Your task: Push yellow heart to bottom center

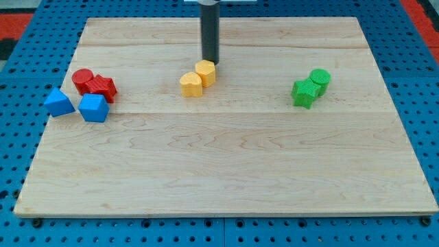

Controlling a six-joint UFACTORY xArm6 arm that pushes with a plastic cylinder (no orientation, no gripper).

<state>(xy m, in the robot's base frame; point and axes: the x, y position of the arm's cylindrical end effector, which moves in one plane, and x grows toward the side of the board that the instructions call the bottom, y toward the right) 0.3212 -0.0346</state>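
Two yellow blocks sit touching near the board's upper middle. The yellow heart (pixel 191 84) is the lower left one. The other yellow block (pixel 205 72), a hexagon-like shape, is up and to its right. My tip (pixel 209 60) stands just above the hexagon-like block, at its top edge, very close to or touching it. The heart is below and to the left of my tip, with the other yellow block between them.
A red cylinder (pixel 83 79) and a red star-like block (pixel 101 87) sit at the left, with a blue triangle (pixel 59 102) and a blue cube-like block (pixel 93 108) below them. A green cylinder (pixel 319 78) and a green star-like block (pixel 303 93) sit at the right. The wooden board (pixel 226 178) lies on a blue pegboard.
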